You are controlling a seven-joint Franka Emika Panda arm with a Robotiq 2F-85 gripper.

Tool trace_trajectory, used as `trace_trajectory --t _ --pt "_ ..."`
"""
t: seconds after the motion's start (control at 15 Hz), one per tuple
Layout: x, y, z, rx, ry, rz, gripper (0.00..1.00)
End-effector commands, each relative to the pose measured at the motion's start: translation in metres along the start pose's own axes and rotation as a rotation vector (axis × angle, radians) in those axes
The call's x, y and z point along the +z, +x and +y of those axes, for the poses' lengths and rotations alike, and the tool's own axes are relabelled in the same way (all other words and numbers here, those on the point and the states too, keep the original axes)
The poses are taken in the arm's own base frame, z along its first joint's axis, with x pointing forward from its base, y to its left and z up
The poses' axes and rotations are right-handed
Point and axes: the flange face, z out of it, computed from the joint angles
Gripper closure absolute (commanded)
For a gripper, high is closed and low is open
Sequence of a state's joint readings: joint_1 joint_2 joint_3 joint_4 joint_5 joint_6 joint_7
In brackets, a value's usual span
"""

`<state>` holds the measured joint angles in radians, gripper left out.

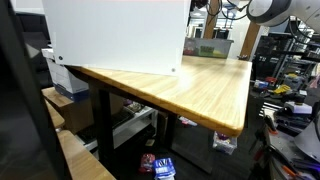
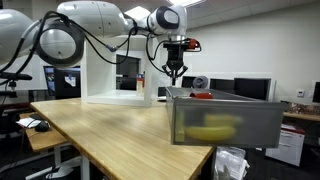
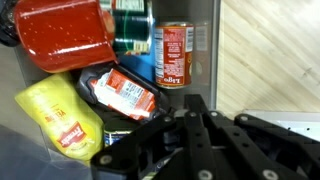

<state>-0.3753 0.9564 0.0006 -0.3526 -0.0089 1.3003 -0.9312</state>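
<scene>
My gripper (image 2: 175,74) hangs shut and empty just above the far-left part of a grey translucent bin (image 2: 262,113) on the wooden table (image 2: 110,135). In the wrist view the shut fingers (image 3: 196,100) come in from the bottom and point down into the bin. Below them lie a red packet (image 3: 122,94), a yellow squeeze bottle (image 3: 60,122), a red pot (image 3: 62,35), a green can (image 3: 130,24) and a red-labelled can (image 3: 175,55). Nothing sits between the fingers. A yellow shape (image 2: 212,129) shows through the bin wall.
A large white box (image 1: 115,35) stands on the table's far side from the bin (image 1: 208,47). The table edge (image 1: 160,100) drops to cluttered floor. Monitors (image 2: 250,88) and desks sit behind the bin. The arm (image 2: 90,20) arches over the table.
</scene>
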Motion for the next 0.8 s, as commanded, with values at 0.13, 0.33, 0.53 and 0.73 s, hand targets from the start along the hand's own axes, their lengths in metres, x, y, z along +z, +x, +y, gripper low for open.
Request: trace_trajectory --t 0.13,0.33,0.53,0.73 --pt "-0.002 0.002 -0.004 -0.006 0.009 -0.005 1.0" --pt "-0.002 -0.001 0.0 0.006 0.001 -0.003 1.0" --pt "-0.005 -0.01 0.005 0.026 -0.003 -0.006 0.74" --pt "-0.01 -0.022 0.011 0.047 -0.015 -0.015 0.66"
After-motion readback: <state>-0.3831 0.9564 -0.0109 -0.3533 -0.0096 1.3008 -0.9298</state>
